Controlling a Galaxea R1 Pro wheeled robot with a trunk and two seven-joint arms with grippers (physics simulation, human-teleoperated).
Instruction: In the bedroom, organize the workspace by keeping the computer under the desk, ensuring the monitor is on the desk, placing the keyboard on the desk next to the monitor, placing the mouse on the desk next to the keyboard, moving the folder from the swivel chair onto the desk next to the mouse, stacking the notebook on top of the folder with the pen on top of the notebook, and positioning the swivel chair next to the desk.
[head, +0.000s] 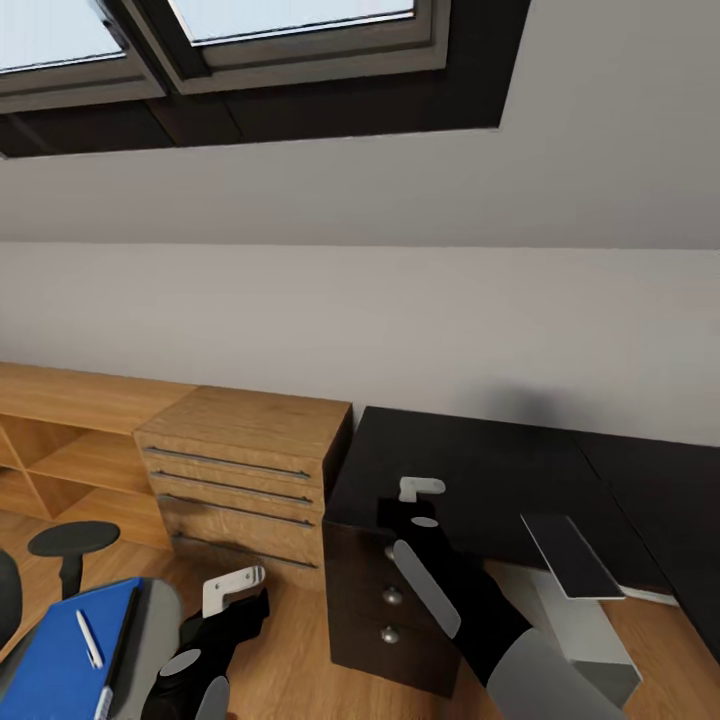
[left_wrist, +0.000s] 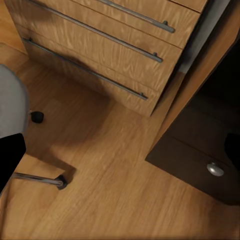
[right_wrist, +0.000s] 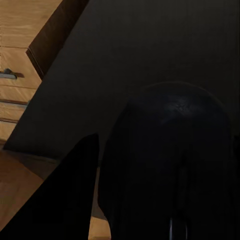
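Black and glossy, the desk (head: 480, 470) runs along the pale wall under a sloped grey ceiling and a dark-framed skylight (head: 250, 40). A light wood cabinet (head: 245, 460) with long bar handles stands just beside the desk's near end, above a wood plank floor (head: 290, 660).

Seen from the head camera, the right gripper (head: 420, 497) hangs over the near end of the desk top, above the black drawer unit (head: 385, 610) with its round silver knobs. In the right wrist view a rounded black shape, most likely the mouse (right_wrist: 172, 150), sits close between the fingers, so the jaws appear closed around it. A thin dark keyboard (head: 570, 555) juts past the desk's front edge, tilted. No monitor can be made out on the visible stretch of desk.

The left gripper (head: 235, 588) hovers low over the floor beside the swivel chair (head: 165, 615); whether its jaws are parted cannot be told. On the chair's grey seat lies the blue folder (head: 60, 660) with the white pen (head: 90, 640) resting on it.

The step in hand seems to be setting the mouse on the desk. It should go well if the mouse is lowered flat until it touches the top, then released, near where the keyboard will finally lie and back from the edge.
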